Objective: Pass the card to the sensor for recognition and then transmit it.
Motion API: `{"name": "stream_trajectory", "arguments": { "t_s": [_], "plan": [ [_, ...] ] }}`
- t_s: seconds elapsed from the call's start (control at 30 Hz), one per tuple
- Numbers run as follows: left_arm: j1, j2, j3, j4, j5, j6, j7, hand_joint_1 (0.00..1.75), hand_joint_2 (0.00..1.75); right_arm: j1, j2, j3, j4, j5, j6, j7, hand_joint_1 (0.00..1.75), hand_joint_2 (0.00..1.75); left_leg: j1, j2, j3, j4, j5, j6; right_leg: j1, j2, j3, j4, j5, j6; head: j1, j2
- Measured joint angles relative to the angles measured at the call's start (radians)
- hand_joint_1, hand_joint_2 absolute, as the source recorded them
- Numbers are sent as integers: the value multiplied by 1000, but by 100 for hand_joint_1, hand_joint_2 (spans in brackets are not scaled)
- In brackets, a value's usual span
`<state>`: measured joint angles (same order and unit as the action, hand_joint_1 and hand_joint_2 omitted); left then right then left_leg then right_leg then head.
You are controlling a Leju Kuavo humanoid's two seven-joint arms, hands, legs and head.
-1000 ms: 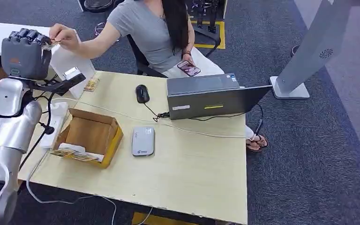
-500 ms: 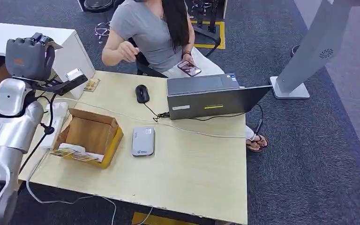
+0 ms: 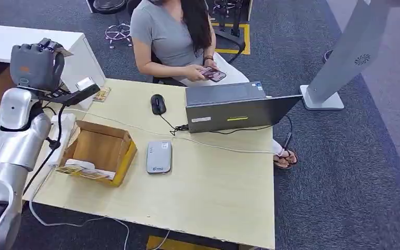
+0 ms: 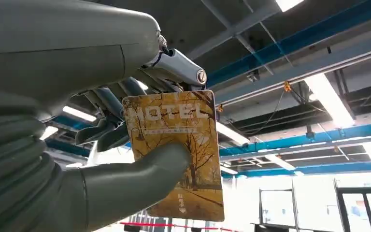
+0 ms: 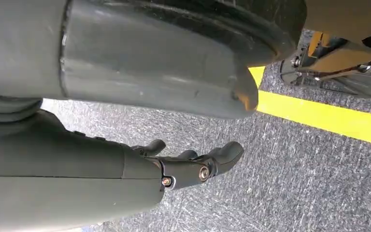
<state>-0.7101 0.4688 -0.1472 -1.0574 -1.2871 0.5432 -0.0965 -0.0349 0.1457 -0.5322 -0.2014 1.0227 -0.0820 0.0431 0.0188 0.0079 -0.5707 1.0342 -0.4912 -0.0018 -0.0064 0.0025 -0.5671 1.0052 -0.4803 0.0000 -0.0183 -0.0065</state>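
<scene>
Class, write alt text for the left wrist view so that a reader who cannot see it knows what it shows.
The robot's left hand holds up a yellow card printed HOTEL with an autumn tree scene, its thumb pressed across the card's face. Behind it are a ceiling with blue beams and strip lights.

The thumb [image 4: 140, 169] covers part of the card [image 4: 183, 145], whose small lower print seems too fine to read.

The head view looks forward and down from high on the robot over the desk [image 3: 213, 192]. The left wrist view sits close behind the left hand [image 4: 106, 130], facing up at the ceiling; both views share this hand. The right wrist view, close behind the right hand [image 5: 188, 166], faces the floor
</scene>
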Motion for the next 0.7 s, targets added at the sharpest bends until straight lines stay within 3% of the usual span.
{"name": "stream_trajectory", "arguments": {
  "t_s": [0.2, 0.47, 0.7],
  "plan": [
    [26, -18, -3, 0, 13, -2, -13, 175, 175, 0, 0, -1, 0, 3, 0, 1, 0, 0, 0, 0, 0, 0, 0, 0, 0, 0, 0, 0, 0, 0, 0, 0],
    [171, -115, -56, -13, -15, 30, -5, 175, 175, 0, 0, -3, 0, 9, 0, 6, 0, 0, -1, 0, 0, 0, 0, 0, 0, 0, 0, 0, 0, 0, 0, 0],
    [218, -163, -107, -13, -36, -12, 12, 175, 175, 0, 0, -9, 2, 12, 0, 8, 0, 0, -1, 0, 0, 0, 0, 0, 0, 0, 0, 0, 0, 0, 0, 0]
  ]
}}
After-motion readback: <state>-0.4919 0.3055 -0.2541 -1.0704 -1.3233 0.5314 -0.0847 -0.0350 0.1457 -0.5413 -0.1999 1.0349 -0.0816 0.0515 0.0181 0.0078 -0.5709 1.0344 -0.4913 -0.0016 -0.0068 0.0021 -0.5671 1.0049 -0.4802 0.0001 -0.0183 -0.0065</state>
